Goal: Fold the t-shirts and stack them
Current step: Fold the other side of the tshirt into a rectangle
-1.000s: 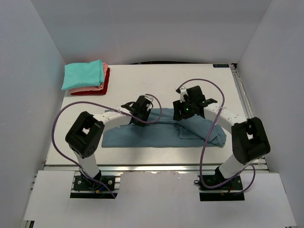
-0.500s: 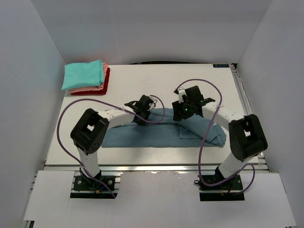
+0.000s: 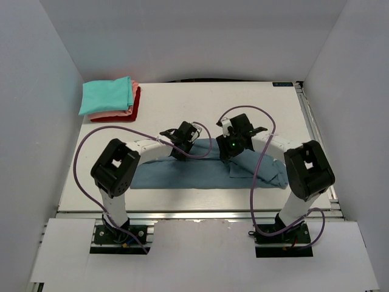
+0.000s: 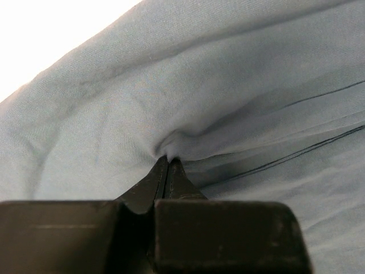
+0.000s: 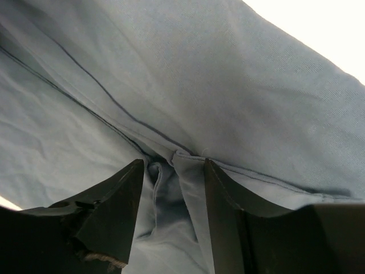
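The slate-blue t-shirt (image 3: 194, 175) lies as a long, partly folded band across the near half of the table. My left gripper (image 3: 182, 145) is down on it, in from the back edge, left of centre. In the left wrist view the shirt (image 4: 228, 85) fills the frame and the gripper (image 4: 168, 159) is shut on a pinch of its cloth. My right gripper (image 3: 230, 146) sits in from the back edge to the right. It (image 5: 173, 164) stands open, with a hemmed fold of the shirt (image 5: 239, 85) between the fingers. The teal, salmon-pink and red t-shirts (image 3: 109, 98) are stacked at the back left.
White walls close in the table (image 3: 182, 103) on three sides. A metal rail (image 3: 313, 131) runs along the right edge. Purple cables (image 3: 82, 152) loop from both arms over the table.
My left gripper has shut on the blue cloth. My right gripper has lowered a little, and its fingers have narrowed around the fold.
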Robot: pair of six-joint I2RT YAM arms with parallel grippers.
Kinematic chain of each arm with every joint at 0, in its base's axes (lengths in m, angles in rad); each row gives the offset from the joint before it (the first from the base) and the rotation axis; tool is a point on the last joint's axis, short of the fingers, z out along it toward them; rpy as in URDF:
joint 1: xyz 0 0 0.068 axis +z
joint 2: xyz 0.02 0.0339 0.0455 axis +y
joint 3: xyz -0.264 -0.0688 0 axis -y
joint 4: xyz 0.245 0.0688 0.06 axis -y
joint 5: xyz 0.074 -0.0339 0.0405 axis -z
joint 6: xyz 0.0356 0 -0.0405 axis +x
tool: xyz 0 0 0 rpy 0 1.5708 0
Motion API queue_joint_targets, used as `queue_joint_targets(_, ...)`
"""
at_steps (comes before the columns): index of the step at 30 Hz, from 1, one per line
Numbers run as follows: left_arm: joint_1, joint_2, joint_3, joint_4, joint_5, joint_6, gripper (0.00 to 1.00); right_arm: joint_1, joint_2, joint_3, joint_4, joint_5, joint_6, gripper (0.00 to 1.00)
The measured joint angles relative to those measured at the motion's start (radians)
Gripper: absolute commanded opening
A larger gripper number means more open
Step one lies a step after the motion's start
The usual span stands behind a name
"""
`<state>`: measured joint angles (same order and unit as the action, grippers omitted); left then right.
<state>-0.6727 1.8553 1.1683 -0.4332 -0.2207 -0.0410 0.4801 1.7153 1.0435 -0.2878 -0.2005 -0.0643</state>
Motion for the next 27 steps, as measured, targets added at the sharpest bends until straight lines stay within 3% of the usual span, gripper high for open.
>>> queue_joint_targets(3, 0.0, 0.0, 0.0, 0.0, 0.0, 0.0, 0.0, 0.005, 0.008, 0.0, 0.0, 0.014, -0.009, 0.41)
queue_joint_targets(4, 0.0, 0.0, 0.0, 0.0, 0.0, 0.0, 0.0, 0.006, 0.009, 0.0, 0.0, 0.019, -0.013, 0.31)
queue_joint_targets(6, 0.0, 0.0, 0.0, 0.0, 0.0, 0.0, 0.0, 0.008, 0.009, 0.0, 0.001, 0.029, -0.022, 0.21)
queue_joint_targets(8, 0.0, 0.0, 0.0, 0.0, 0.0, 0.0, 0.0, 0.008, 0.009, 0.0, 0.002, 0.039, -0.024, 0.0)
queue_joint_targets(18, 0.0, -0.005, 0.0, -0.01, 0.0, 0.0, 0.0, 0.019, 0.001, 0.0, -0.006, 0.063, -0.021, 0.0)
queue_joint_targets(27, 0.0, -0.039, 0.011, -0.047, -0.002, 0.008, 0.0, 0.032, -0.106, 0.007, -0.069, 0.067, -0.017, 0.0)
